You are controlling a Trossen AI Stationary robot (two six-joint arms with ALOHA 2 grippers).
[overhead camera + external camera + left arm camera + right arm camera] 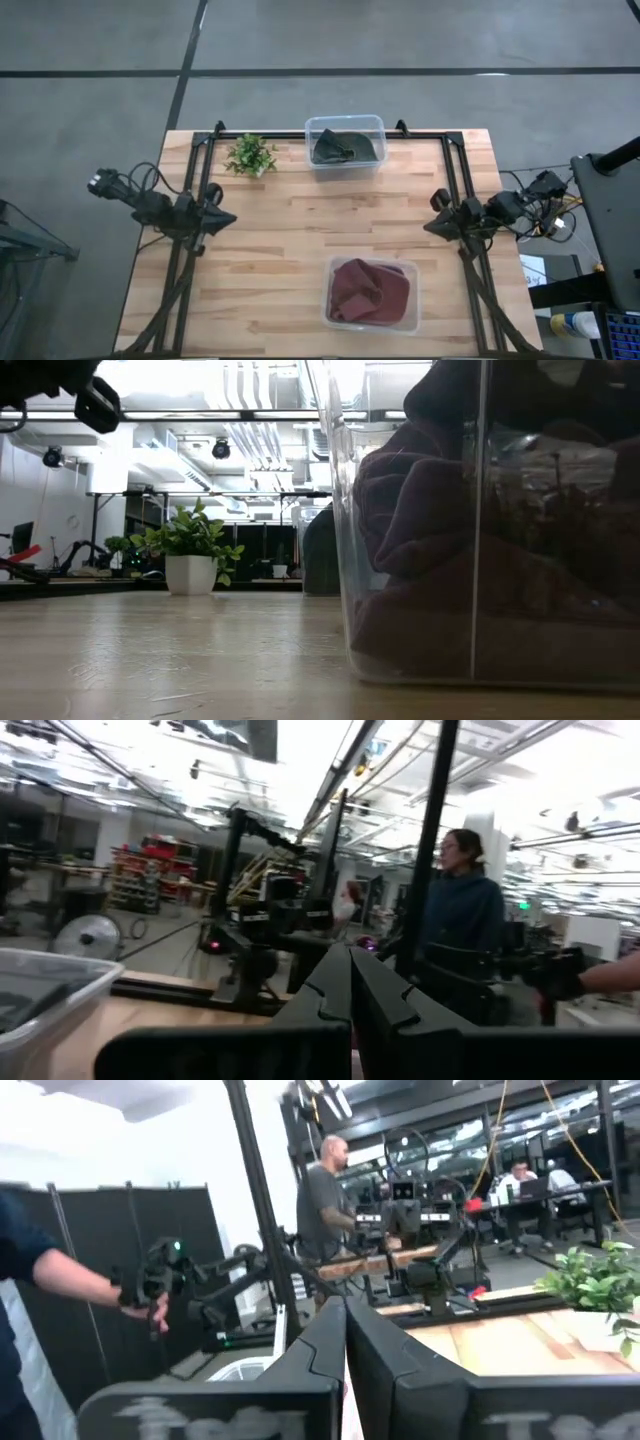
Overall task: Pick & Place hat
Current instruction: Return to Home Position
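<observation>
A dark red hat (370,291) lies crumpled in a clear bin (413,300) near the table's near edge; in the low view the red hat (480,540) fills the bin close to the camera. A dark green hat (345,146) lies in a second clear bin (379,127) at the far edge. My left gripper (228,217) hovers at the table's left side, shut and holding nothing; its fingers (350,982) meet in the left wrist view. My right gripper (432,226) waits at the right side, shut, its fingers (343,1335) together.
A small potted plant (251,155) stands by the far left corner, left of the far bin. Bare wood lies between the two bins (330,215). People stand in the room beyond the table (455,910), (325,1200).
</observation>
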